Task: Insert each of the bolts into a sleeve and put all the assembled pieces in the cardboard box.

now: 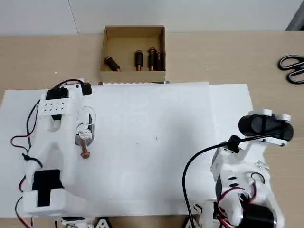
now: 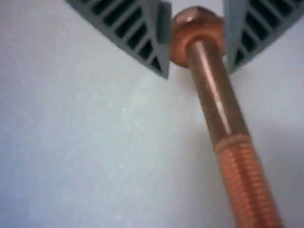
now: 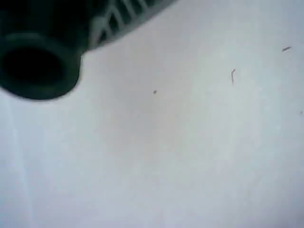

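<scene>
My left gripper (image 1: pixel 84 135) is at the left of the white sheet, shut on the head of a copper bolt (image 1: pixel 85 148). In the left wrist view its grey fingers (image 2: pixel 142 33) press the bolt's round head from both sides, and the bolt (image 2: pixel 218 109) points its threaded end away over the sheet. My right gripper (image 1: pixel 236 143) sits at the right of the sheet, shut on a black sleeve (image 3: pixel 40 66) whose open end faces the camera. The cardboard box (image 1: pixel 134 31) stands at the far edge and holds several assembled pieces (image 1: pixel 138 59).
A white foam sheet (image 1: pixel 152 142) covers the table between the arms. Black scissors (image 1: pixel 292 69) lie at the far right on the bare wood. Cables run along both arm bases.
</scene>
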Robot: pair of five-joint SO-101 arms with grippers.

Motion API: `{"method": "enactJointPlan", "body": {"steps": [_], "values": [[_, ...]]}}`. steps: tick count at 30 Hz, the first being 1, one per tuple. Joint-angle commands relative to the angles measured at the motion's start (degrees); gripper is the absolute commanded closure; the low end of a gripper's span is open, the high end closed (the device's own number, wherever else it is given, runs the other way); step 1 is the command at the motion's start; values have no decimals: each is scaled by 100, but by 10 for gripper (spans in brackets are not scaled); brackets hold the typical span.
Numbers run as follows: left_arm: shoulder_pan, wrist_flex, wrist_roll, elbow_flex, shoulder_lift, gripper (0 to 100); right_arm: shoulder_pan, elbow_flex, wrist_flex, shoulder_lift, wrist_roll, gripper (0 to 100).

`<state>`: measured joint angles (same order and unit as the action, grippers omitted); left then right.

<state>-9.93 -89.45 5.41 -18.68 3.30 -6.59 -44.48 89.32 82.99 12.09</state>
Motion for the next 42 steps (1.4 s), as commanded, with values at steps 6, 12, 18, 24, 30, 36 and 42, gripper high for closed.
{"method": "enactJointPlan", "body": {"steps": [6,12,18,24,30,36,42], "values": [[-44,387,9,-119,167,920,-40,35,-154,-40,18,995],[-44,404,9,-92,176,920,-22,35,-154,-40,18,995],[-44,624,0,-286,422,920,-22,35,-154,-40,18,995],[-26,765,0,-259,914,972,-22,35,-154,-40,18,995],[-18,782,-18,-233,923,995,-22,35,-154,-40,18,995],[0,352,-62,-22,624,995,-22,35,-163,-40,26,995],[422,-114,-870,497,-633,995,-13,26,-163,-40,26,995]]}}
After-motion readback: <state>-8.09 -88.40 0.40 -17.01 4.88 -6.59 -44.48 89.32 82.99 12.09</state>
